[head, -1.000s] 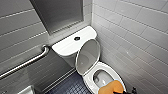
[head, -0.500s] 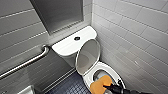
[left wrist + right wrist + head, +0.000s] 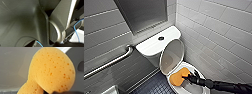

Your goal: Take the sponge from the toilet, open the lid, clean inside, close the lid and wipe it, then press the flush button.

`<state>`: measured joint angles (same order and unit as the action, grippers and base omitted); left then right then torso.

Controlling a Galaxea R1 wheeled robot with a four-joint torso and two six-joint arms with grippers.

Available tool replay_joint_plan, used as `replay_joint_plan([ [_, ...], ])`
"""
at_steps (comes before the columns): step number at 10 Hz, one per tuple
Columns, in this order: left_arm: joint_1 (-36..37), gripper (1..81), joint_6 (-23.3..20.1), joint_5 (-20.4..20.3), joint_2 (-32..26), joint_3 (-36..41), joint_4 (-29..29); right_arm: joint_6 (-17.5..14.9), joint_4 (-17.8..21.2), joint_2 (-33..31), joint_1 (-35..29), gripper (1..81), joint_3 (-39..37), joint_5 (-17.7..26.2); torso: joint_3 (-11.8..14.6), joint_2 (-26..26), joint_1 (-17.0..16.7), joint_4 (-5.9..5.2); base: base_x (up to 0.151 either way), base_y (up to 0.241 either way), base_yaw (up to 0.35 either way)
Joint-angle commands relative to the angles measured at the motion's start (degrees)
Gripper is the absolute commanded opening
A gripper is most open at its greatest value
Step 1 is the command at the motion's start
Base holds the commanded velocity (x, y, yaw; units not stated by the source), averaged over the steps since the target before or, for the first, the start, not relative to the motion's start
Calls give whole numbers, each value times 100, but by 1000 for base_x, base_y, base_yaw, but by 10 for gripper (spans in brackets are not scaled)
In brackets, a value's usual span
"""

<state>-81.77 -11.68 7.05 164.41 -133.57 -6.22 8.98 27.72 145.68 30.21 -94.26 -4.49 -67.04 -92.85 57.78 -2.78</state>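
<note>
In a white-tiled bathroom, our right gripper (image 3: 190,75) reaches into the bowl of the toilet (image 3: 151,47), its claw closed on the sponge (image 3: 178,78). The orange sponge sits at the bowl's left side, just below the lid (image 3: 171,56), which stands raised and leans back against the tank. We see the flush button (image 3: 161,38) dark on the tank cover, and a metal grab bar (image 3: 109,63) on the left wall

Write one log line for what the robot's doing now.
step: cleaning inside | lid: open | right gripper: shut on sponge | sponge: in toilet
</note>
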Motion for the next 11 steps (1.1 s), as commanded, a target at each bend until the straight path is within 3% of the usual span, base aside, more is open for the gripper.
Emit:
replay_joint_plan([
  [1,-159,811,8,517,13,77,59,-11,181,465,-818,10,-637,695,0,0,0,0,0,0,0],
  [7,-238,811,43,525,30,77,59,138,286,1852,-897,10,-2384,888,-2,2,0,0,0,0,0],
  [11,-238,811,34,526,65,77,16,147,102,1872,-370,10,-2509,967,-5,2,0,0,0,0,0],
])
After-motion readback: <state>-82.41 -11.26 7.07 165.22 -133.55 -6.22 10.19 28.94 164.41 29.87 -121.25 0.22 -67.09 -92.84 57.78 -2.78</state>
